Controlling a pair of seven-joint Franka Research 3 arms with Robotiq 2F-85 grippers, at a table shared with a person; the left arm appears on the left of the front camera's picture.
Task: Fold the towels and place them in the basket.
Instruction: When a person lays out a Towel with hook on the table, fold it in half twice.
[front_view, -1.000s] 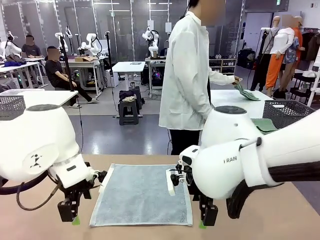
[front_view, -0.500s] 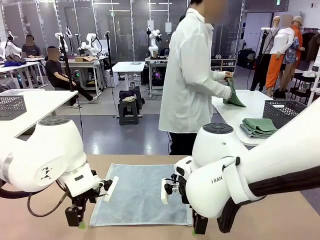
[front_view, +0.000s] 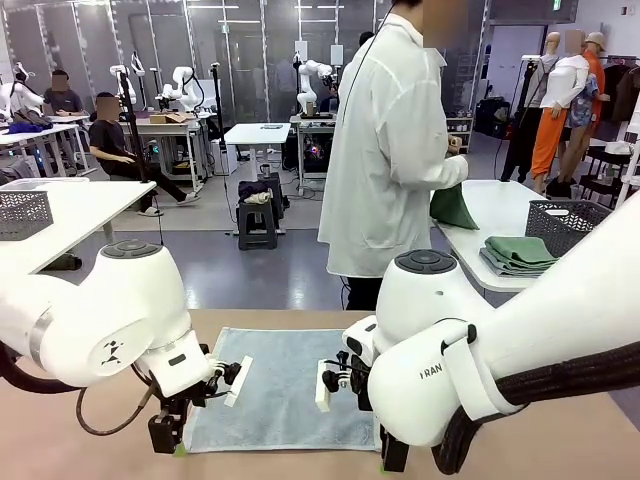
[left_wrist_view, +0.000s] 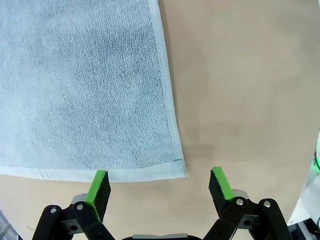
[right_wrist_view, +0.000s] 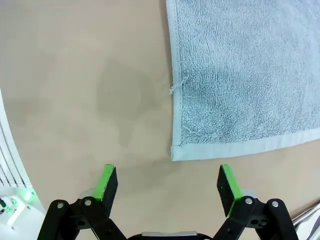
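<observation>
1. Fingers spread wide and empty on both arms, front view: left gripper (front_view: 168, 442) hangs over the near left corner of the blue-grey towel (front_view: 275, 385), right gripper (front_view: 388, 460) over its near right corner. The towel lies flat, unfolded, on the table (front_view: 560, 440). Far behind the towel a person holds a green towel (front_view: 452, 207) near the basket (front_view: 585, 228).
2. Left wrist view: open pads (left_wrist_view: 98, 186) frame the towel's corner; one pad sits at the hem, whether touching I cannot tell.
3. Right wrist view: pads (right_wrist_view: 227, 186) equally wide, the towel's corner just ahead between them, not touched.
4. Step in hand, I judge: grasping for the first fold. Next, each gripper should drop onto its corner, pinch the hem, and lift together.
</observation>
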